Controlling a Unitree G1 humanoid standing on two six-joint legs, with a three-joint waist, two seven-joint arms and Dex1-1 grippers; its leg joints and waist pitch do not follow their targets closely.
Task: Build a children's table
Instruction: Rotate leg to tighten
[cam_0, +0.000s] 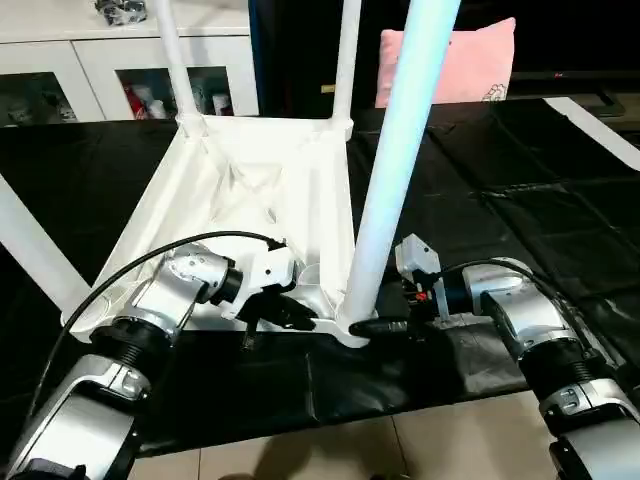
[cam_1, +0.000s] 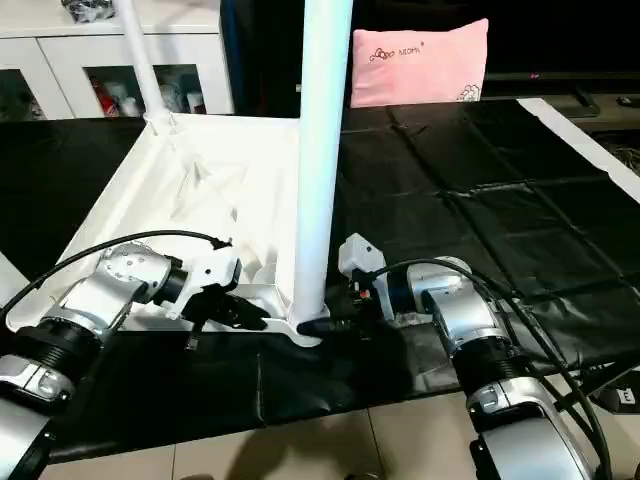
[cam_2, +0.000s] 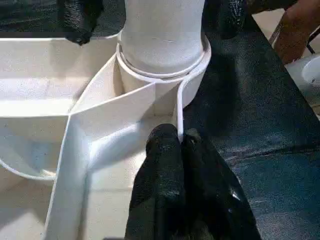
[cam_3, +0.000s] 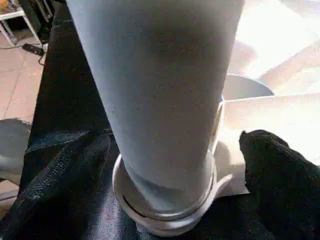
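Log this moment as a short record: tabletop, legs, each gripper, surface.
tabletop: white, upside down, ribbed underside up
legs: near-right leg upright in its corner socket; two far legs and one at left also stand
left gripper: shut, fingertips at the thin rim beside that socket
right gripper: open, at the leg's base
surface: black sheet
behind: pink pillow, white cabinet

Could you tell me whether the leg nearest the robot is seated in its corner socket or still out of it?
In. The leg stands upright with its base inside the round corner socket of the upturned tabletop.
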